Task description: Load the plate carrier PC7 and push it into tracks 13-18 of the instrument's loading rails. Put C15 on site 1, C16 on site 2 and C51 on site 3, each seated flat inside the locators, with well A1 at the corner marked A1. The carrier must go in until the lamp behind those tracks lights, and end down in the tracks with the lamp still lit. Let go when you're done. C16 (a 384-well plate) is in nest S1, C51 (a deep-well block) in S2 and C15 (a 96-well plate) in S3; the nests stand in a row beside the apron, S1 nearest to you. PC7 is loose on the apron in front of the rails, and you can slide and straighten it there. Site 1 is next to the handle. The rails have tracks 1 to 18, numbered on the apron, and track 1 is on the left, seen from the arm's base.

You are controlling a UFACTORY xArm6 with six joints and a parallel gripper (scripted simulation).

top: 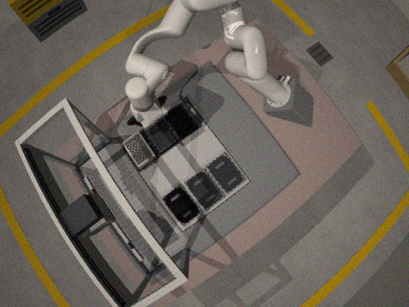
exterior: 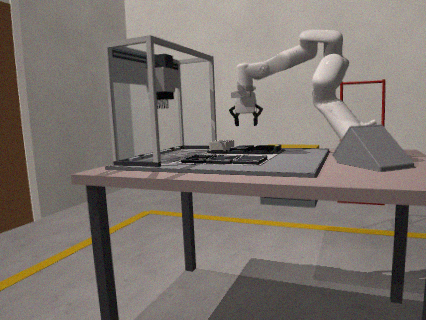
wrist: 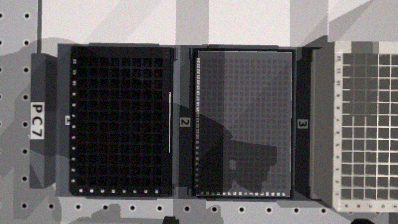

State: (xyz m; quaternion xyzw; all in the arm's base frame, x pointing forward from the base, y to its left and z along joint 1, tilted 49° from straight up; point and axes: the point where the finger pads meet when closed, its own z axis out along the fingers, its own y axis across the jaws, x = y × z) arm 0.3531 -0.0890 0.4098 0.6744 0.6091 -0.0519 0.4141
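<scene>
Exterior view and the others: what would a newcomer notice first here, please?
First, the white arm reaching from its grey wedge base with its open, empty hand hanging above the deck. Next, the tall frame of the instrument at the table's left end. From the wrist, the carrier PC7 shows all three sites filled, the pale deep-well block on site 3.
</scene>
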